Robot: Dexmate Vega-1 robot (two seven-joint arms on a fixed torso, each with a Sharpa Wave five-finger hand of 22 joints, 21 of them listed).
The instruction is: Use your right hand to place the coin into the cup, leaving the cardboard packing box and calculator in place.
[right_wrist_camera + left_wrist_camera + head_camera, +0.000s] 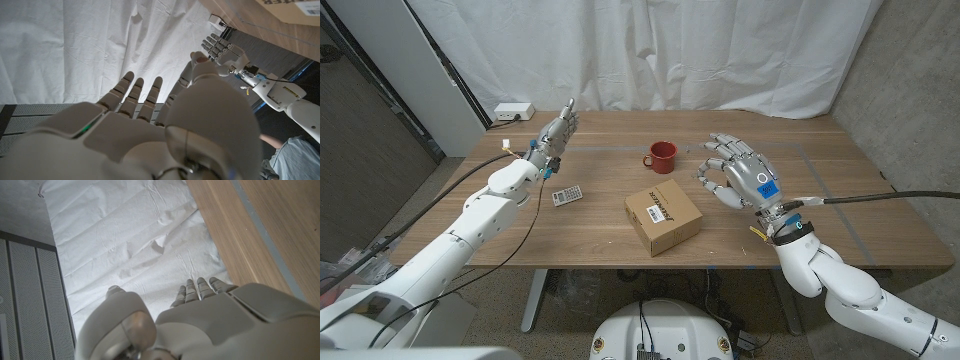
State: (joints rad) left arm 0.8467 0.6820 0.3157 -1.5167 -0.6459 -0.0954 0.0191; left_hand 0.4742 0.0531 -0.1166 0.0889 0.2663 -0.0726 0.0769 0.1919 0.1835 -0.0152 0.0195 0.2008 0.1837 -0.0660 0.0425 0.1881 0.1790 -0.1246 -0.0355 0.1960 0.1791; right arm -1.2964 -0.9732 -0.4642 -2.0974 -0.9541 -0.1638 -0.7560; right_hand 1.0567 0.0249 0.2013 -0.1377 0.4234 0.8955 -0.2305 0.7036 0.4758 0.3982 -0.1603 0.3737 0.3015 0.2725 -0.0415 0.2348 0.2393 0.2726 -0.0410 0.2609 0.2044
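Note:
The red cup (660,156) stands upright on the wooden table (610,250), behind the cardboard packing box (662,217). The calculator (568,195) lies to the left of the box. My right hand (735,172) hovers to the right of the cup with its fingers spread and nothing seen in them; in the right wrist view this hand (165,130) reaches with straight fingers toward the white curtain. My left hand (558,132) is raised at the back left, fingers pointing level toward the curtain, holding nothing. A corner of the box (295,7) also appears in the right wrist view.
A white socket block (513,112) lies at the table's far left corner. A white curtain (650,50) hangs behind the table. Bare wood lies in front of the box and between the cup and the calculator.

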